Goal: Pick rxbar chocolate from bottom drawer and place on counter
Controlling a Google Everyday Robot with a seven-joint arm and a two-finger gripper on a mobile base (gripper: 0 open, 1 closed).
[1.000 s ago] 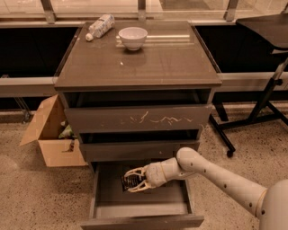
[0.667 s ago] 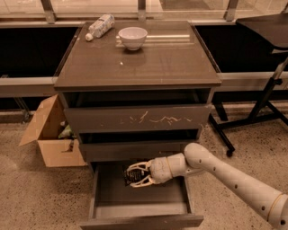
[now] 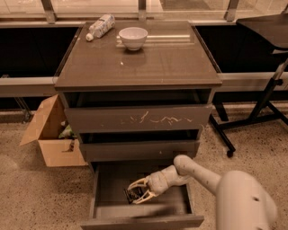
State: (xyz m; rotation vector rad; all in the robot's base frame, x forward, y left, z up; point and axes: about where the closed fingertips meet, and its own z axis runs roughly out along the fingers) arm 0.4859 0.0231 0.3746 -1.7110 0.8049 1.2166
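Speckled flooring surrounds a three-drawer cabinet, and we see its bottom drawer pulled out. Our gripper reaches inside, fingers closed on the one rxbar chocolate. We judge the grasp is in hand. Next, lift and carry it to the counter, which holds one white bowl and one plastic bottle.

1. Premises: an office or lab-type workspace, not a home.
2. Evidence: speckled hard floor, window frames along the rear, a black desk on a metal stand, and an open cardboard box on the floor.
3. The gripper is inside the open bottom drawer.
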